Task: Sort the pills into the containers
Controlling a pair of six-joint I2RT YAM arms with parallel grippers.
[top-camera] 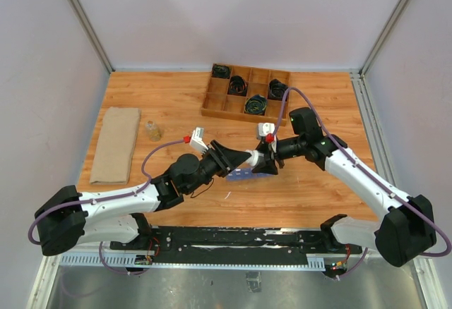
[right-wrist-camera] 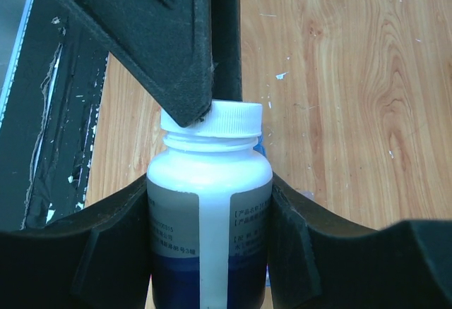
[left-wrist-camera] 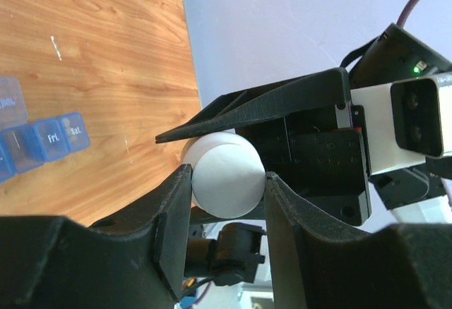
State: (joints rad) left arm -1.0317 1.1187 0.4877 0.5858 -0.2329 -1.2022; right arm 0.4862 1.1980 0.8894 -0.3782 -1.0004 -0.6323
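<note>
A white pill bottle (right-wrist-camera: pixel 208 203) with a blue and grey label is held above the table between my two grippers. My right gripper (right-wrist-camera: pixel 210 210) is shut on its body. My left gripper (left-wrist-camera: pixel 227 182) is shut on its white ribbed cap (left-wrist-camera: pixel 226 175), which also shows in the right wrist view (right-wrist-camera: pixel 222 120). In the top view the two grippers meet mid-table, left (top-camera: pixel 247 158) and right (top-camera: pixel 264 159). The translucent-blue pill organizer (top-camera: pixel 244 175) lies on the wood just below them. Its lidded end compartments show in the left wrist view (left-wrist-camera: pixel 42 140). No loose pills are visible.
A wooden divided tray (top-camera: pixel 247 92) with black cables stands at the back. A folded tan cloth (top-camera: pixel 116 144) lies at the left, with a small clear bottle (top-camera: pixel 152 131) beside it. White specks (left-wrist-camera: pixel 55 46) dot the wooden table (top-camera: pixel 176 97).
</note>
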